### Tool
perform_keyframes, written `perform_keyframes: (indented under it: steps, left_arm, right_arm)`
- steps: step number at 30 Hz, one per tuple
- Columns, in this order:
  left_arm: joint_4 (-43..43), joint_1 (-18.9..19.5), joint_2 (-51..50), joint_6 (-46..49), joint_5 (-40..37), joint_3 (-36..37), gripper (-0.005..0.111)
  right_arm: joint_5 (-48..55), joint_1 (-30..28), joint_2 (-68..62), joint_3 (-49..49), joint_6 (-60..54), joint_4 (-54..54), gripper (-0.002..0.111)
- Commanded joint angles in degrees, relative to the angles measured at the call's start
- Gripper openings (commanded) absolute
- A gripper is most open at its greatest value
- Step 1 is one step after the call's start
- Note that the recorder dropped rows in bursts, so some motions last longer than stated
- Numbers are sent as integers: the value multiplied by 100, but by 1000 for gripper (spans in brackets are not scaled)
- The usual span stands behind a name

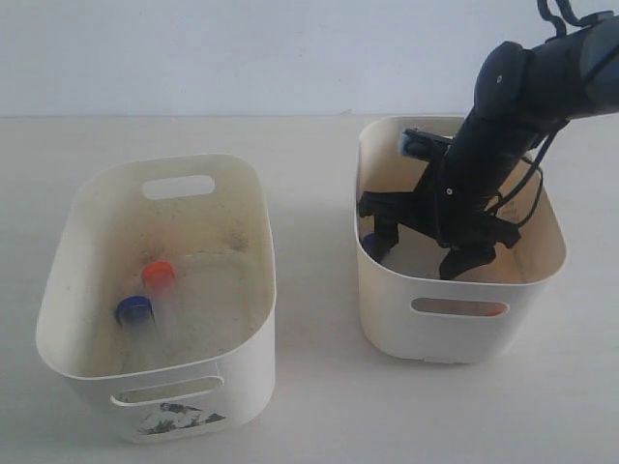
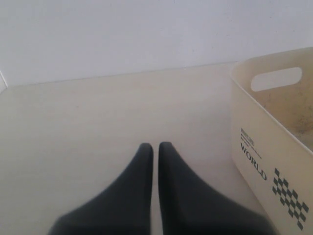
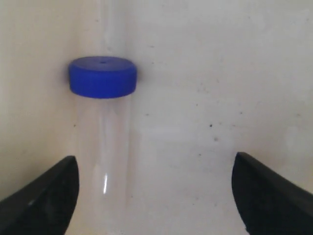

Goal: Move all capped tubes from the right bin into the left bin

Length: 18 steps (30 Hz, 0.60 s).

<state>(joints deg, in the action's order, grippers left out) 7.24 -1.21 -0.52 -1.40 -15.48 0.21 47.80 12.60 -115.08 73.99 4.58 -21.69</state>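
The right bin (image 1: 387, 319), plain-fronted, holds my right gripper (image 1: 418, 259), which is open and lowered inside. In the right wrist view a clear tube with a blue cap (image 3: 102, 77) lies on the bin floor between the spread fingers of the right gripper (image 3: 155, 159), close to one finger and untouched. An orange-red shape (image 1: 462, 308) shows through the right bin's front slot. The left bin (image 1: 253, 377), with a torn dark sticker, holds an orange-capped tube (image 1: 158, 275) and a blue-capped tube (image 1: 135, 311). My left gripper (image 2: 155, 146) is shut and empty over bare table, outside the exterior view.
In the left wrist view a cream bin wall (image 2: 259, 147) printed with "WORLD" and a checker pattern stands close beside the left gripper. A pale wall runs behind the table. A strip of bare table separates the two bins.
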Motion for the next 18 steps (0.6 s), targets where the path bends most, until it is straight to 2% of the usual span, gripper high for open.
perform_keyframes:
  steps: [1, 15, 18]
  left_arm:
    - [-64, 17, 15, -66, 54, -21, 4]
    - [-64, 17, 15, -66, 54, -21, 4]
    - [-64, 17, 15, -66, 54, -21, 4]
  right_arm:
    - [-31, 6, -133, -13, -22, -56, 80]
    - [-60, 6, -541, -13, -9, -55, 79]
    - [-47, 6, -591, -13, -9, -34, 71]
